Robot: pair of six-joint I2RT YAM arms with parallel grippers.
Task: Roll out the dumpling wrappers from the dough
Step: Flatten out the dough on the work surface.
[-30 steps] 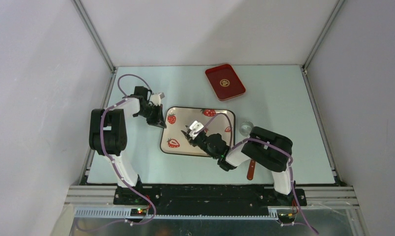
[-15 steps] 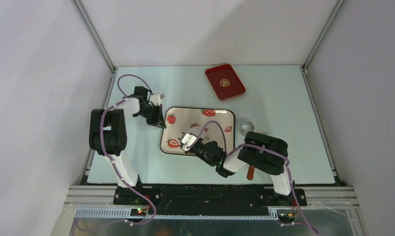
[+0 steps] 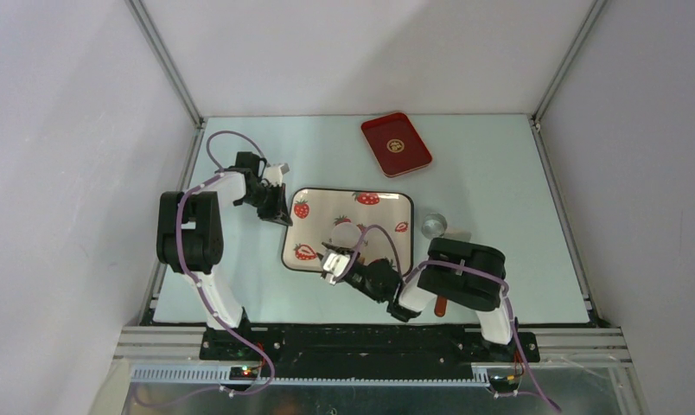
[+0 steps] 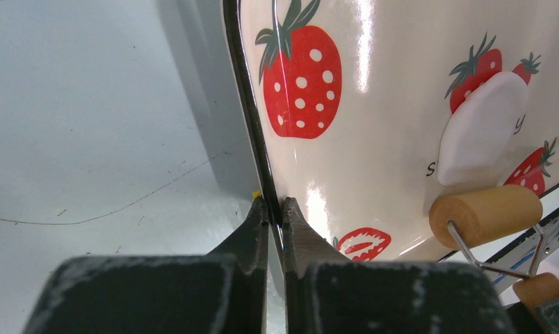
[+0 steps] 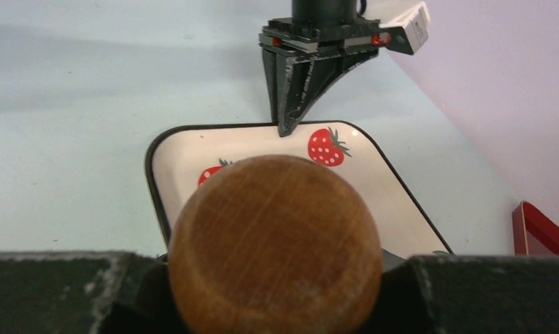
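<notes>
The right fingers [image 5: 471, 292] have drawn back from the middle of the tray [image 4: 388, 104] to its near edge, pulling the roller [image 4: 485, 212] with them. That stroke has left the dough [image 4: 480, 129] uncovered. It lies about mid-tray, a little toward the near edge, just beyond the roller. I cannot tell whether the two touch.

I read it as one pass finished. The dough is flattened but not yet a proper wrapper, so more passes, perhaps crosswise, seem needed.

The left fingers [image 4: 252, 229] have not moved. They are clenched on the tray's thin dark rim partway along its left side, pinning it to the bench [image 3: 500, 190]. The right fingers grasp the roller's handle.

The dough is matte white, a soft-edged, roughly round disc. The tray is glossy cream with a black rim, rounded corners and red strawberry prints, and it throws back the light. The roller is a short pale wooden barrel on a bent wire yoke. Its handle is darker wood with a rounded, grainy end.
</notes>
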